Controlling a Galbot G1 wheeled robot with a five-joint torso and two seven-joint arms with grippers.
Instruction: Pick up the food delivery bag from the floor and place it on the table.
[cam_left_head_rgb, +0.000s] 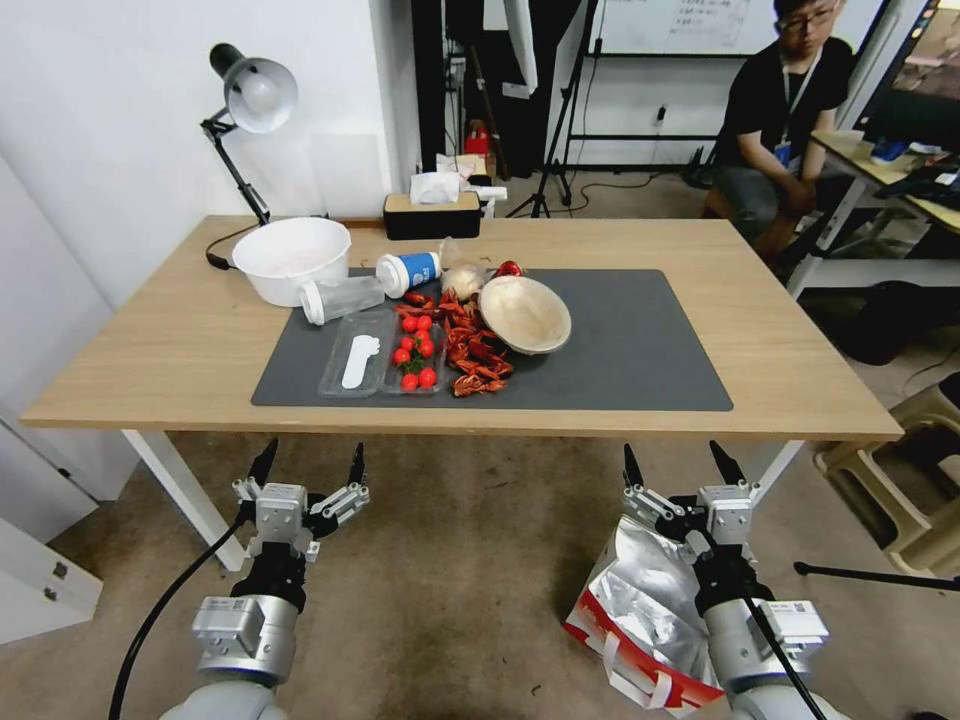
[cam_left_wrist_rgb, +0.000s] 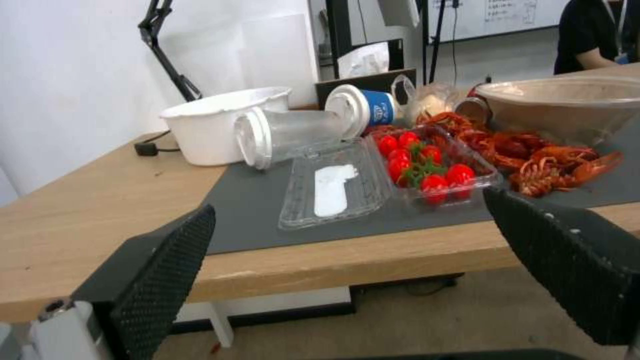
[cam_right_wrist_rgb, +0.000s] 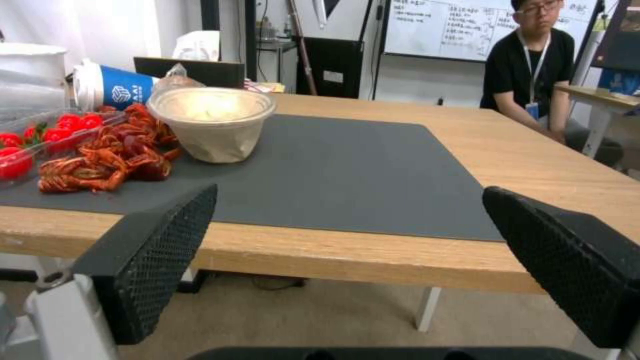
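The food delivery bag stands on the floor at the lower right of the head view, its silver foil lining open and red trim along its lower edge. My right arm partly covers it. My right gripper hovers open above the bag's far side, just short of the table's front edge, with nothing between its fingers. My left gripper hangs open over bare carpet near the table's left leg. The table with its dark grey mat lies straight ahead.
The mat's left half holds red crayfish, a clear tray of cherry tomatoes, a toppled blue cup and a clear cup. A white bowl, lamp and tissue box stand behind. The mat's right half is bare but for a paper bowl.
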